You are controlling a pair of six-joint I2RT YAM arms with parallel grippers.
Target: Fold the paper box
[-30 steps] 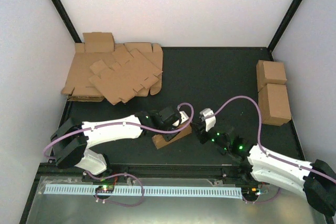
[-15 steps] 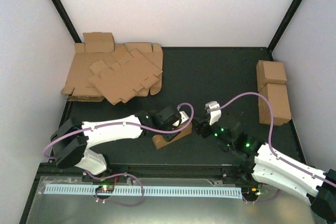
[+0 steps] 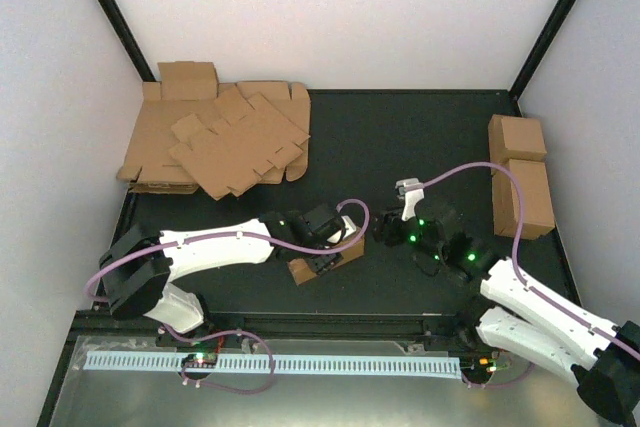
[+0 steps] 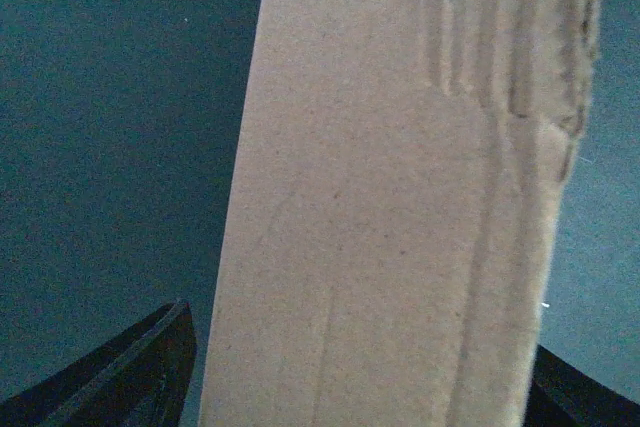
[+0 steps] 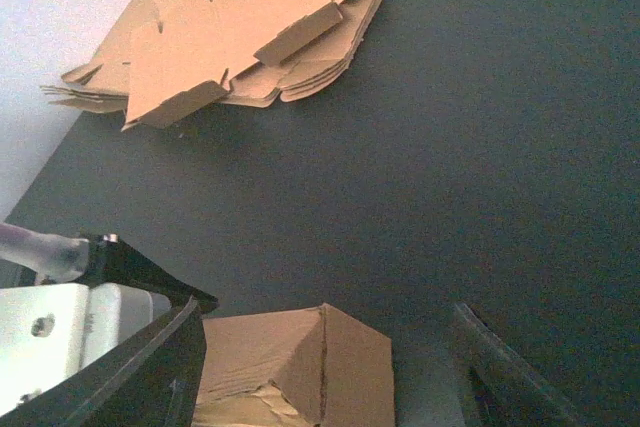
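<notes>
Top cam: the paper box [image 3: 327,261] lay on the black table [image 3: 420,137], near centre, just ahead of the arm bases, long axis slanted. The left gripper [image 3: 318,253] was down on it from above. Its wrist hid much of the box in that view, and the grip itself wasn't readable there.

The left wrist cam settled it. The box filled the frame as a plain brown panel w/ creases at upper right. One dark finger [image 4: 130,372] sat at its left edge, the other at its right edge, the jaws opening across the box's width. Beyond that, this cam showed only table.

The right gripper [image 3: 384,231] hung just right of the box, apart from it, pointing toward it. From above its jaws were too small & dark to judge. In the right wrist cam the fingers [image 5: 150,367] were spread wide w/ nothing btwn them. The box end sat beyond them, showing a corner edge and a crumpled flap low down.

The same cam also caught the heap of flat sheets [image 5: 250,37] in the far-left corner by the white wall [image 5: 40,7], well apart from the box. The two cuboids [image 3: 522,172] at the table's right edge showed only from above, one right behind the other, seemingly touching, well clear of both grippers.
</notes>
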